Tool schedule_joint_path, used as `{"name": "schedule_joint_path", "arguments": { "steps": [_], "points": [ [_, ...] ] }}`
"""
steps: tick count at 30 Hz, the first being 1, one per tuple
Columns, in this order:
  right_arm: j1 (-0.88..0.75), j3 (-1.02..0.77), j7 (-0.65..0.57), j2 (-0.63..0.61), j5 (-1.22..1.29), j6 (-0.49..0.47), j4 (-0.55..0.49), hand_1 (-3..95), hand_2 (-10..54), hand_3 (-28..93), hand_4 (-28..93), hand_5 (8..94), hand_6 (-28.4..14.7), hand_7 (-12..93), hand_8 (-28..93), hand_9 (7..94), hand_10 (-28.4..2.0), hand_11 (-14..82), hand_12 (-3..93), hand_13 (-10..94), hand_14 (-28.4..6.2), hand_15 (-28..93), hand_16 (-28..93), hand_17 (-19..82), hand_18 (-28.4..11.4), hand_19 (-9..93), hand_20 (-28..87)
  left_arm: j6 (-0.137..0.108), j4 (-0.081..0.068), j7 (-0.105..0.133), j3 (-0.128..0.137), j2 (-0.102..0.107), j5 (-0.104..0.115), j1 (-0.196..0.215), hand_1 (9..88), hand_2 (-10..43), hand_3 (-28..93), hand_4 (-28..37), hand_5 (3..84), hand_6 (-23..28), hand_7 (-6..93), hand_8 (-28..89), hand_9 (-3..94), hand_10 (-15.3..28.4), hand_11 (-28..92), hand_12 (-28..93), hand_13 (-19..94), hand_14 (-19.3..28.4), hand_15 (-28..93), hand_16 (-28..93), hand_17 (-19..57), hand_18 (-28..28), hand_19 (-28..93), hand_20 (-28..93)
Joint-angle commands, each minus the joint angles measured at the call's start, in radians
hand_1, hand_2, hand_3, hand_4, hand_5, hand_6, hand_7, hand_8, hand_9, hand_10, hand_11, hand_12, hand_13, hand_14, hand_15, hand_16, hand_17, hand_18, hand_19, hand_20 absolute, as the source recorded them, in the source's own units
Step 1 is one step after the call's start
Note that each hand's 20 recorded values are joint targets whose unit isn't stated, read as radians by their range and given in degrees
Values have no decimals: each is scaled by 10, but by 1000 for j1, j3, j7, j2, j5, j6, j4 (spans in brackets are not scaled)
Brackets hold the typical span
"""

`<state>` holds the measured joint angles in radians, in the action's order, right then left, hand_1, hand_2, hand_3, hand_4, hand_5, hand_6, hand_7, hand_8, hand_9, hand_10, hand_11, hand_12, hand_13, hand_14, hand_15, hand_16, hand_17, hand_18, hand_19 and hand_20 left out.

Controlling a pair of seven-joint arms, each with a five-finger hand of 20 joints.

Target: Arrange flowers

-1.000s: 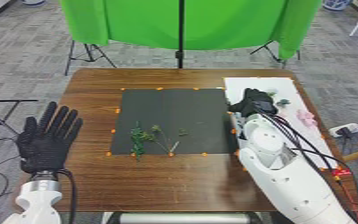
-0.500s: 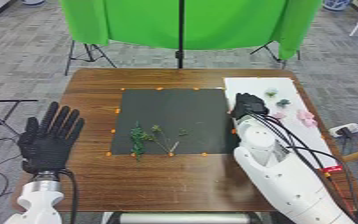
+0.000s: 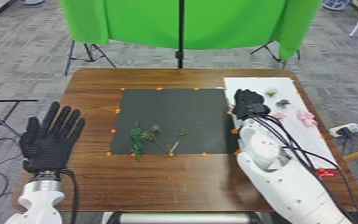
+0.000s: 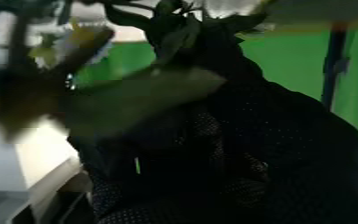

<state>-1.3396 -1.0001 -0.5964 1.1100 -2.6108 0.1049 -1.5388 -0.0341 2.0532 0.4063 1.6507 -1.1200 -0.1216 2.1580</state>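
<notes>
Flowers (image 3: pixel 307 119) are lying on the white sheet (image 3: pixel 255 82) at the right of the tabletop (image 3: pixel 158 185): pink ones nearer, a grey one (image 3: pixel 283 103) beyond them and a pale green one (image 3: pixel 270 92) farthest. The right hand (image 3: pixel 249 104) is hanging between the sheet and the black mat (image 3: pixel 175 107), its fingers closing on a leafy stem (image 4: pixel 149 92); white and yellow petals (image 4: pixel 91 35) are showing near the leaves. On the mat's near left part, a green sprig (image 3: pixel 137 140) is lying just left of thinner sprigs (image 3: pixel 157 132). Orange tape (image 3: pixel 204 154) is dotting the mat's edges. The left hand (image 3: pixel 47 150) is hovering open above the tabletop's left edge, fingers spreading apart. A red label (image 3: pixel 326 173) is sitting at the near right, bearing print too small to make out.
</notes>
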Motion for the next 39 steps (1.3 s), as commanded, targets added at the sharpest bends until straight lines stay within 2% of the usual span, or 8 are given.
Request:
{"name": "schedule_joint_path", "arguments": {
  "steps": [1,9,15,22,25,31,36,39],
  "points": [
    [-84,-7,-73,-19,18,84,-141,630,-95,812,-283,677,3,585,83,878,-79,180,441,794,-69,668,447,455,-260,932,660,5,-3,-10,-6,-4,6,18,264,110,763,-283,412,85,87,-94,363,151,150,86,279,154,274,-50,-73,140,284,103],
    [-199,-4,-128,51,71,13,-357,622,-95,829,-283,676,-3,582,88,873,-82,189,448,785,-77,688,443,462,-264,932,676,2,-2,-15,-1,7,6,17,266,113,761,-283,414,85,89,-95,364,151,150,87,281,155,275,-49,-71,139,280,103],
    [-220,29,-177,121,98,-51,-362,623,-95,832,-283,672,-10,574,90,862,-87,204,450,773,-83,696,440,458,-265,932,684,-9,-3,-21,-8,18,11,7,265,118,762,-283,416,85,90,-97,367,154,153,86,282,156,276,-49,-72,140,281,106],
    [-238,28,-183,143,77,-77,-360,624,-95,831,-283,656,-16,575,90,838,-95,230,448,752,-91,703,439,446,-265,932,688,-35,3,-19,-18,30,53,-1,266,119,762,-283,423,91,96,-100,372,155,160,85,286,155,284,-49,-73,141,282,108],
    [-242,17,-201,146,115,-102,-370,618,-95,828,-283,646,-20,578,87,822,-108,246,445,741,-95,708,436,443,-267,932,688,-23,6,-24,-18,31,64,-1,266,124,764,-283,425,91,98,-102,375,155,164,85,288,155,287,-50,-73,140,283,108],
    [-253,-2,-193,150,162,-165,-405,537,-95,803,-283,590,-53,545,60,767,-146,196,349,688,-116,697,374,427,-268,932,689,-24,14,-17,-5,33,66,9,267,126,763,-283,427,92,101,-103,377,155,169,83,289,155,291,-53,-73,141,284,109],
    [-254,0,-188,159,154,-144,-405,472,-95,844,-283,583,-71,463,46,669,-196,273,176,655,-133,687,329,417,-269,932,688,-22,17,-20,-5,29,71,16,265,129,764,-283,429,92,103,-104,379,155,171,82,289,156,295,-55,-73,140,285,109],
    [-254,2,-188,157,136,-122,-403,429,-95,875,-283,578,-81,427,-143,632,-207,247,163,637,-149,706,261,416,-271,932,690,-22,16,-22,-6,28,73,14,264,131,764,-283,429,92,103,-104,380,156,172,82,288,156,296,-57,-73,140,286,109]
  ]
}}
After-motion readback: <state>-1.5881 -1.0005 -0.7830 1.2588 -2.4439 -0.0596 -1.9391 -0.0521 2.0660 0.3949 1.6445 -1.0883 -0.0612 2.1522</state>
